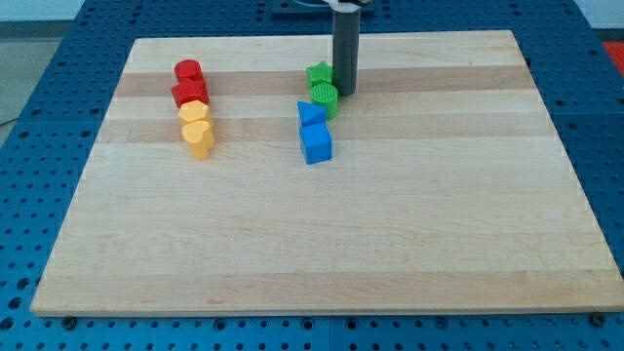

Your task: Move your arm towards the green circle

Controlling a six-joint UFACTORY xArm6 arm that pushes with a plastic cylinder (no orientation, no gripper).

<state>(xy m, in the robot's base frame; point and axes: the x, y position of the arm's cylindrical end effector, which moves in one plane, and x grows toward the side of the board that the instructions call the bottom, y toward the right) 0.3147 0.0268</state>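
My tip (344, 93) rests on the wooden surface (390, 224); the tool is a plain rod and grips nothing. The green circle (325, 98) sits just to the tip's left, touching or nearly so. The green star (319, 75) is up-left of the tip, against the circle. Two blue blocks (313, 133) lie below-left. Red blocks (189, 84) and yellow blocks (196, 128) stand well apart to the left.

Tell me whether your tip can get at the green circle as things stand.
Probably yes. My tip sits right beside the green circle, on its right in the view, with nothing between them. The green star and blue blocks lie on its other sides, off that path.
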